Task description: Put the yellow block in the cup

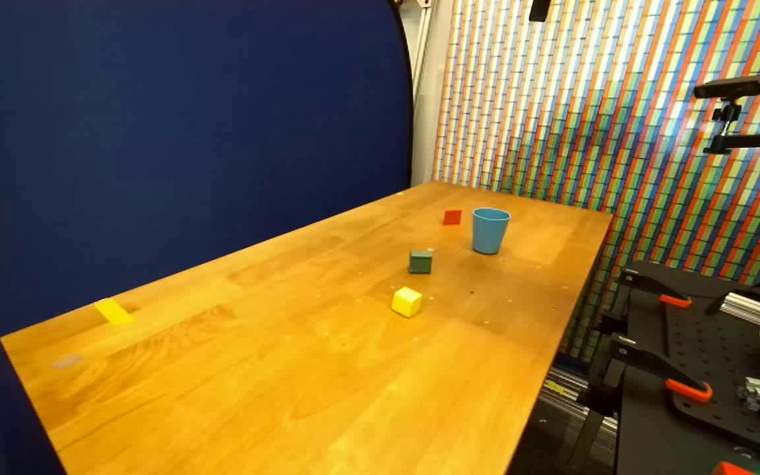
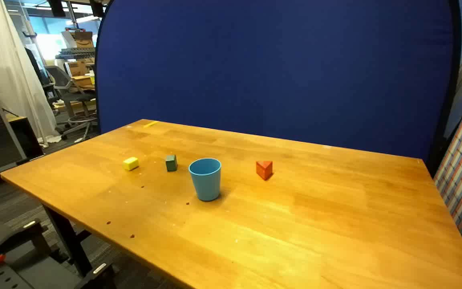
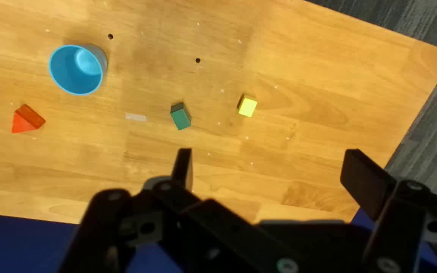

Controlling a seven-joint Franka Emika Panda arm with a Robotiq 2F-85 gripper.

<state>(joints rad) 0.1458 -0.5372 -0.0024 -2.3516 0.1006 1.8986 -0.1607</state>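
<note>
The yellow block is a small bright cube on the wooden table; it also shows in an exterior view and in the wrist view. The light blue cup stands upright with its mouth up, apart from the block; it also shows in an exterior view. The wrist view looks into the cup and shows nothing inside. My gripper is wide open, with nothing between its fingers, high above the table. Dark shapes at the top edge of both exterior views may be its fingertips; I cannot tell.
A green block lies between the yellow block and the cup. A red triangular block sits near the cup. A flat yellow piece lies at the table's edge. A dark blue screen stands along one table side.
</note>
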